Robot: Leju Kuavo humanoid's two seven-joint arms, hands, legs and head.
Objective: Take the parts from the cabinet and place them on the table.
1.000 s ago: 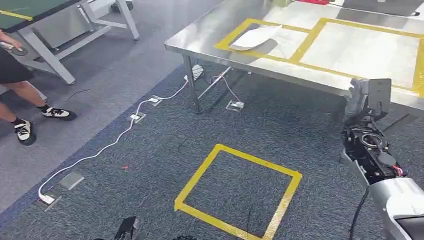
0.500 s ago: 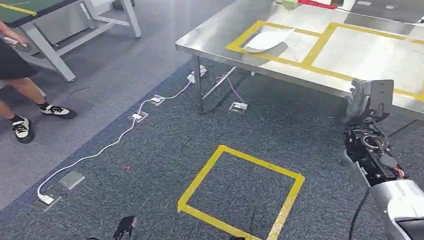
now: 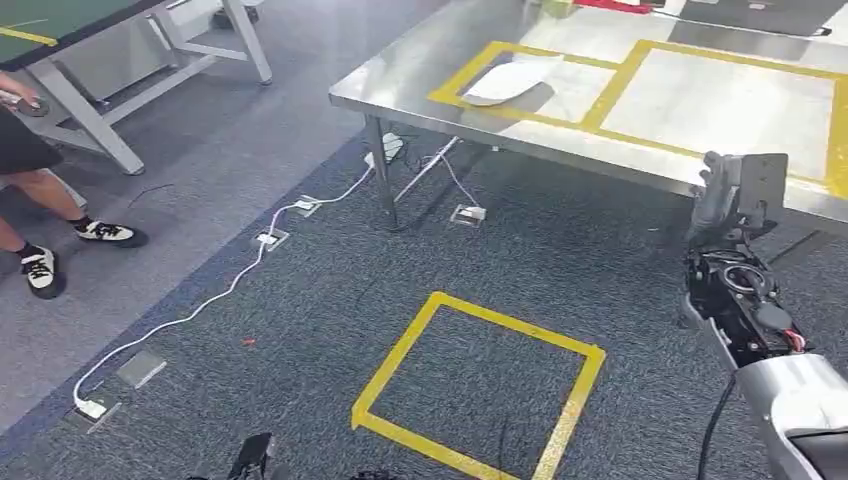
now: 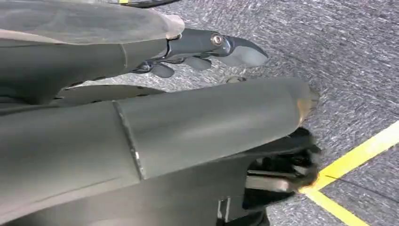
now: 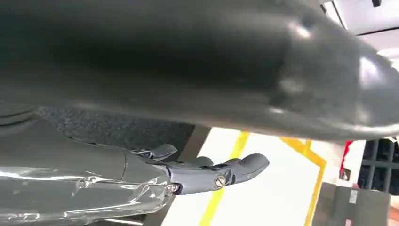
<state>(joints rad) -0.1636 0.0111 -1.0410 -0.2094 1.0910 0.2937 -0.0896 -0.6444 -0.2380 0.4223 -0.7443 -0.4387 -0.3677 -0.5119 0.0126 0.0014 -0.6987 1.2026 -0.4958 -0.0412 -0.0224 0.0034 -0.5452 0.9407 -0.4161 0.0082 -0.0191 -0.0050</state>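
The flat white curved-edged part [image 3: 510, 78] is lying on the brushed steel table [image 3: 400, 75] in the upper middle of the head view, inside the left one of the yellow-taped rectangles [image 3: 604, 98]. It is sitting well apart from the right hand [image 3: 722, 195], which is hovering at the right of the frame, just in front of the table's near edge, and is not touching it. The right arm [image 3: 760, 330] is reaching up from the lower right corner with the hand raised, and a dark flat rectangular piece [image 3: 762, 182] is showing right beside the hand. The right wrist view is adding what the head view is not giving: the darker fingers [image 5: 221, 172] are stretching out nearly straight over the taped table surface, with a broad dark blurred shape [image 5: 188, 61] lying above them. Whether that hand is holding anything I cannot tell. The left wrist view is showing the left hand [image 4: 188, 122] hanging over the grey carpet beside a strip of yellow floor tape [image 4: 362, 150], its fingers [image 4: 226, 44] spread away from the thick thumb and holding nothing. At the left edge of the head view a person's legs [image 3: 40, 190] are standing beside a green-topped table [image 3: 60, 15].
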